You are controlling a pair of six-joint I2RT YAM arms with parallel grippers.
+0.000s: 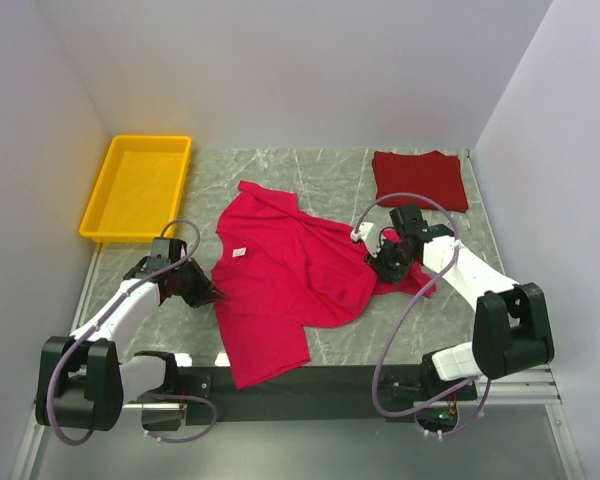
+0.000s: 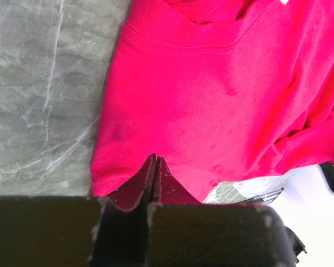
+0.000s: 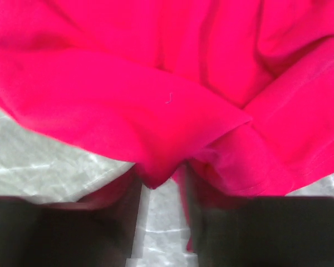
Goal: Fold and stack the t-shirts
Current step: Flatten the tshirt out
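Left gripper (image 2: 154, 162) is shut above the crimson-pink t-shirt (image 1: 280, 280) sleeve; right gripper (image 3: 158, 181) straddles a fold, jaws apart. Maroon t-shirt (image 1: 418, 178) lies folded; folding and stacking remain.

Neck label (image 1: 238, 252) on crimson-pink t-shirt (image 1: 280, 280): too small to read
Right side of same shirt: bunched, partly hidden under right gripper (image 1: 380, 262)
Right wrist view: shirt cut off at top and both side edges; fingers (image 3: 114, 228) dark and out of focus, tips buried under a hanging fold, grip not to be told
Left wrist view: collar cut off at top edge; left gripper (image 2: 154, 162) pressed together over the hem, cloth between not discernible
Maroon t-shirt (image 1: 418, 178): folded, inner layers hidden
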